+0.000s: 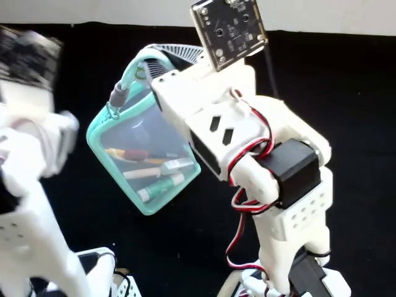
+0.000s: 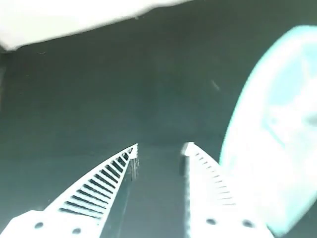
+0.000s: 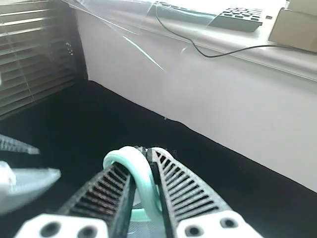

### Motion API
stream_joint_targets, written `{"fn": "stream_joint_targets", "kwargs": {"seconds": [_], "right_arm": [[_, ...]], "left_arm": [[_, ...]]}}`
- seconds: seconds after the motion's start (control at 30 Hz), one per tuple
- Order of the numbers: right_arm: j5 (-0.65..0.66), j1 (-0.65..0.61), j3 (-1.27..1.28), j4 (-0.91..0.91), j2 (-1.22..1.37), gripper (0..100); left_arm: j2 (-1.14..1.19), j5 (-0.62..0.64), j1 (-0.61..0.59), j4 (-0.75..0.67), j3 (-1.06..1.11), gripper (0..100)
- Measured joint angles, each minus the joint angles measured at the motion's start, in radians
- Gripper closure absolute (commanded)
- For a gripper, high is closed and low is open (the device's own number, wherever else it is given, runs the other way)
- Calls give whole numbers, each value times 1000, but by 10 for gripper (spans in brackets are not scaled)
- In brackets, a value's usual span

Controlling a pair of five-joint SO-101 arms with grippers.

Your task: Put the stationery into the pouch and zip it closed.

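The right gripper [image 3: 146,151] is clamping the mint loop [image 3: 130,166] of the clear pouch [image 1: 143,154], holding it tilted over the black table [image 1: 346,80] with pens [image 1: 151,170] lying inside. The left gripper [image 2: 159,147] is hovering just left of the pouch, its jaws parted and gripping nothing.

Table [image 1: 352,86] draped in black cloth, two white arms [image 1: 291,235] rising at its near side

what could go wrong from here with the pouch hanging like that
1. The right tool pinches only the thin loop of the pouch, which could slip free and drop.
2. The pens sit in its low corner; if the zip is not fully shut, they might spill.
3. The open left tool beside it may knock it.
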Motion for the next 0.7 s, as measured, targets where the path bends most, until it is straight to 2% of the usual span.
{"fn": "stream_joint_targets", "kwargs": {"seconds": [0.23, 0.47, 0.7], "right_arm": [[0, 68, 0, 0, 0, 993], [0, 69, 0, 0, 0, 993], [0, 69, 0, 78, 0, 993]], "left_arm": [[-207, -15, 190, 2, 304, 800], [-219, -91, 193, 0, 333, 800], [-199, -129, 193, -78, 339, 800]]}}
